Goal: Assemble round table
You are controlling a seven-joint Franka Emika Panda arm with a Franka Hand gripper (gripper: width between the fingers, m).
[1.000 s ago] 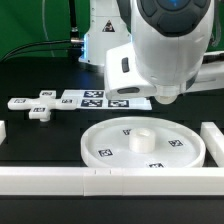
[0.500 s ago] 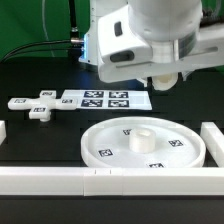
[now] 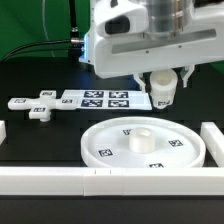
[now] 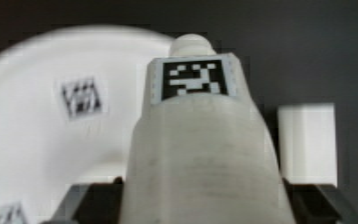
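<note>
The round table's white disc (image 3: pixel 142 146) lies flat near the front of the table, with a raised rim, small square tags and a central hub (image 3: pixel 143 139). My gripper (image 3: pixel 163 88) is shut on the white cylindrical post (image 3: pixel 162 90) and holds it tilted in the air, above the disc's far right part. In the wrist view the post (image 4: pixel 197 140) fills the middle, tag facing the camera, with dark fingers (image 4: pixel 91 198) at either side of it. The disc (image 4: pixel 60 110) lies blurred behind it.
The marker board (image 3: pixel 105 99) lies behind the disc. A small white cross-shaped part (image 3: pixel 40 108) and a flat tagged piece (image 3: pixel 20 102) lie at the exterior view's left. White border rails run along the front (image 3: pixel 60 180) and right (image 3: pixel 214 140).
The arm has risen. The post, mostly hidden behind the arm's body before, now hangs in view in the gripper above the disc.
</note>
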